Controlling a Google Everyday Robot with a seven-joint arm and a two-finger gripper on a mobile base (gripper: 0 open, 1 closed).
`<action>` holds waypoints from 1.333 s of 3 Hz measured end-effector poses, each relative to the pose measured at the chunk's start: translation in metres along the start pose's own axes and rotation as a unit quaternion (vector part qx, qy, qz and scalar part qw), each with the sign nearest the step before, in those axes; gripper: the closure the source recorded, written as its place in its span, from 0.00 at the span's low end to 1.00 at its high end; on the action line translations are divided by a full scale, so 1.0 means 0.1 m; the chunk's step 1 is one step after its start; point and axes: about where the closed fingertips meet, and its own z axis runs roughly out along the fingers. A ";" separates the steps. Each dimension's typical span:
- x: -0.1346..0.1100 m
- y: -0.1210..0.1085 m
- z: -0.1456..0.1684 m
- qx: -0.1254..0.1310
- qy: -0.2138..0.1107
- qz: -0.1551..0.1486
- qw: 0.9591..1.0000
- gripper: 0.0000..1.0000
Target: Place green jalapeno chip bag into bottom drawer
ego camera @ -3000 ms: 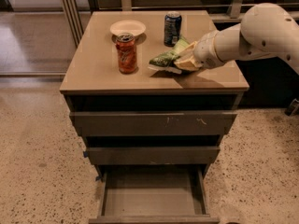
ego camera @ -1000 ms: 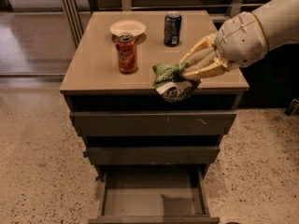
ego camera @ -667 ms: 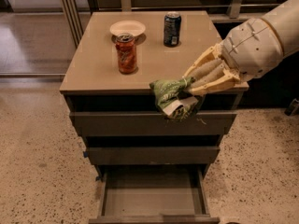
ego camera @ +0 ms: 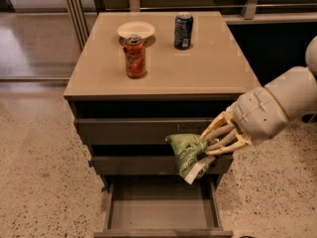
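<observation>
My gripper [ego camera: 210, 143] is shut on the green jalapeno chip bag [ego camera: 187, 155] and holds it in the air in front of the cabinet's middle drawer front. The bag hangs down from the fingers [ego camera: 220, 133], its white corner pointing at the drawer below. The bottom drawer [ego camera: 161, 207] is pulled out, an empty shallow grey-brown tray directly under the bag. My arm comes in from the right.
On the cabinet top [ego camera: 208, 68] stand a red-orange can [ego camera: 134, 56], a dark blue can [ego camera: 183, 30] and a small white bowl [ego camera: 136, 29]. The two upper drawers [ego camera: 129, 130] are shut. Speckled floor lies around the cabinet.
My gripper has carried the green bag off the cabinet top, forward over the front edge and down, to hang in front of the drawers above the open bottom drawer.
</observation>
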 end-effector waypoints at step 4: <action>1.37 0.69 0.95 -0.023 0.040 0.036 0.998 1.00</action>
